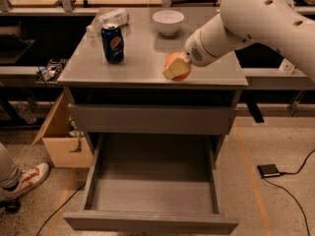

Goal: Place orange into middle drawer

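The orange is held in my gripper, whose pale fingers close around it just above the front right part of the cabinet top. My white arm reaches in from the upper right. Below, the middle drawer is pulled wide open, its flat grey floor bare. The gripper and orange are above and behind the open drawer, over the countertop near its front edge.
A blue Pepsi can stands on the top at the left, a white bowl at the back, a plastic bottle lying behind the can. A cardboard box and a person's shoe are at left; a black box with cable is on the floor at right.
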